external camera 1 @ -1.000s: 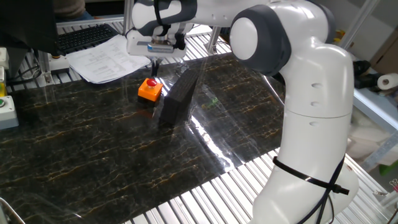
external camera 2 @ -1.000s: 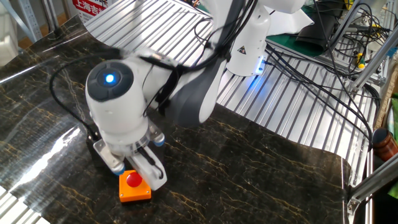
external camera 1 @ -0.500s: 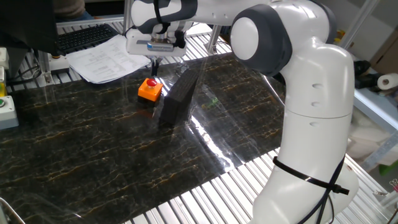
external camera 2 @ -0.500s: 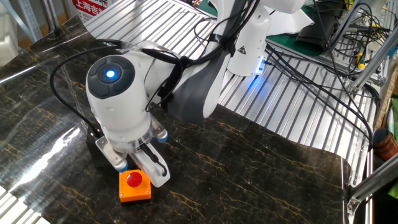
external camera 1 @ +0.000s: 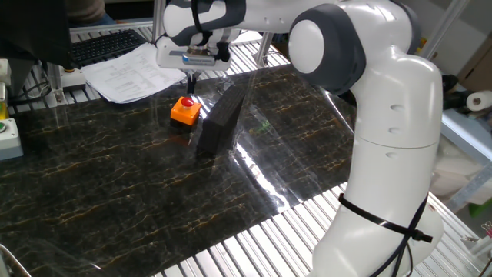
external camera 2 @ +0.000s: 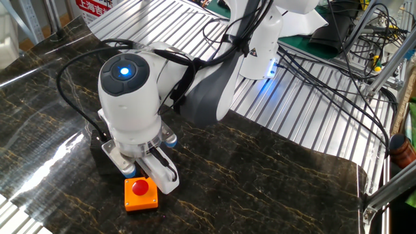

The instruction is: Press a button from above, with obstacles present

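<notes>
orange and small, the square box [external camera 1: 184, 113] is sitting on the dark marbled table top [external camera 1: 115, 177], and the red round button [external camera 1: 187, 102] is showing on its top face. in the other fixed view the same box [external camera 2: 141, 195] is lying just in front of the arm's head, with the button [external camera 2: 139, 188] facing up and uncovered. the gripper [external camera 1: 191, 79] is hanging over the box, its dark tip pointing down just above the button and apart from it. the fingers are closed: one view is showing them as a single dark tip, and in the other the gripper [external camera 2: 156, 170] is seen side on, with no gap to read. the dark slab [external camera 1: 221, 117] is standing on its long edge just beside the box, leaning a little, on the side toward the arm's base. papers [external camera 1: 134, 71] are lying on the ribbed metal behind the box.
</notes>
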`<state>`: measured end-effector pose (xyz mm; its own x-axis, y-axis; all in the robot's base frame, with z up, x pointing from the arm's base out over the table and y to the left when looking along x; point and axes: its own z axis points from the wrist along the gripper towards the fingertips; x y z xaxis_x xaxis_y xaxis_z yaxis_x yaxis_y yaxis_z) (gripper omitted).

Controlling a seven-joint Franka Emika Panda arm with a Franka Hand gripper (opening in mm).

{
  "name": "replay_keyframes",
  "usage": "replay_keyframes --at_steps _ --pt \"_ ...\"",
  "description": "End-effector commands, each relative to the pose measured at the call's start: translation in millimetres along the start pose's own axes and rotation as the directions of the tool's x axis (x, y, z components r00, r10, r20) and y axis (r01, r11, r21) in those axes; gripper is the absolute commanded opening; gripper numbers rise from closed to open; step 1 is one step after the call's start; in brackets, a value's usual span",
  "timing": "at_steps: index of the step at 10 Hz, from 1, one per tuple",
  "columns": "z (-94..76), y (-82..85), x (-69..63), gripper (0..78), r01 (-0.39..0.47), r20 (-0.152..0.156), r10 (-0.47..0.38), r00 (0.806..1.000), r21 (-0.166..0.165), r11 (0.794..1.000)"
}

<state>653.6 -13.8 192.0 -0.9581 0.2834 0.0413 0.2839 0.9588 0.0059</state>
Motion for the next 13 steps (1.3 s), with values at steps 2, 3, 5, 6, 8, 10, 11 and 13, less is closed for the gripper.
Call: replay_keyframes --at_steps 2,3,5,6,8,10,11,13 --pt "-3.6 0.7 -0.1 0.0 0.104 -0.019 -0.104 0.994 0.01 0.995" --pt "-14.2 2.3 6.6 0.0 0.101 -0.03 -0.101 0.994 0.015 0.995" --pt "-29.9 1.1 14.4 0.0 0.111 -0.049 -0.11 0.993 0.02 0.994" --pt "-42.8 -2.2 24.4 0.0 0.129 -0.064 -0.127 0.99 0.021 0.991" --pt "-49.4 -6.2 37.7 0.0 0.142 -0.062 -0.141 0.988 0.018 0.99" --pt "-64.5 -7.2 59.6 0.0 0.197 -0.066 -0.196 0.978 0.015 0.98" --pt "-67.9 -5.5 64.2 0.0 0.203 -0.067 -0.202 0.977 0.015 0.979" --pt "-75.0 -1.3 76.0 0.0 0.209 -0.067 -0.207 0.976 0.018 0.978"
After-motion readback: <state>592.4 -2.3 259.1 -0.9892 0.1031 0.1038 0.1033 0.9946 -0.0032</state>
